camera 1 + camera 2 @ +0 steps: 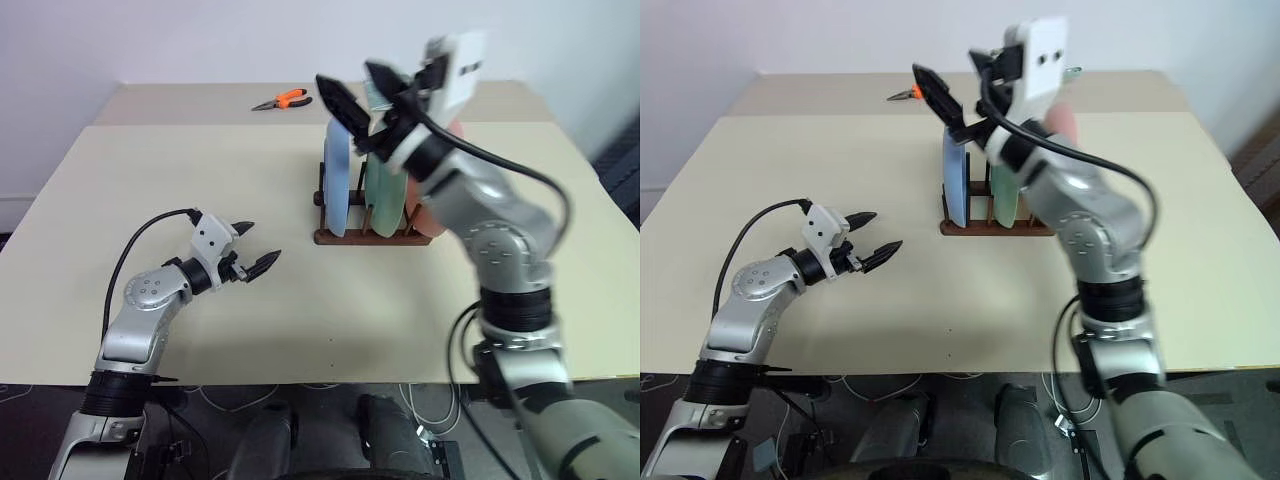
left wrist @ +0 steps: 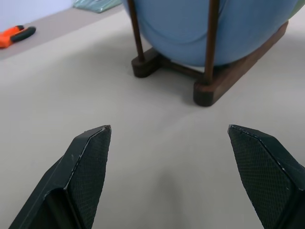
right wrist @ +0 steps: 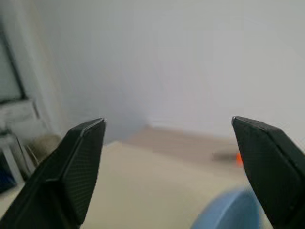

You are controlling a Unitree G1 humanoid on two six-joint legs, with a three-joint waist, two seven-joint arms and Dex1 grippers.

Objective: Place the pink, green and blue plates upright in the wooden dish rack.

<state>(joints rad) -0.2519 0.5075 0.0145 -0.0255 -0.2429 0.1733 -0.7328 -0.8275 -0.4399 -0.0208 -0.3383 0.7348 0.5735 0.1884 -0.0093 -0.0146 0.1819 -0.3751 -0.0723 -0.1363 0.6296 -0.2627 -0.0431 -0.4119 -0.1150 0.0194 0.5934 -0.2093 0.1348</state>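
Left gripper open, empty, low over table. One rack mid-table holds three upright plates: blue, green, pink. Right gripper open, empty, raised above them. One pliers far back.

A pale beige table carries everything here. The wooden dish rack stands directly on it, its dark base rails flat on the surface, ahead of the left gripper's fingers and well apart from them. Orange-handled pliers lie on the far part of the table, well beyond those fingertips and past the rack.
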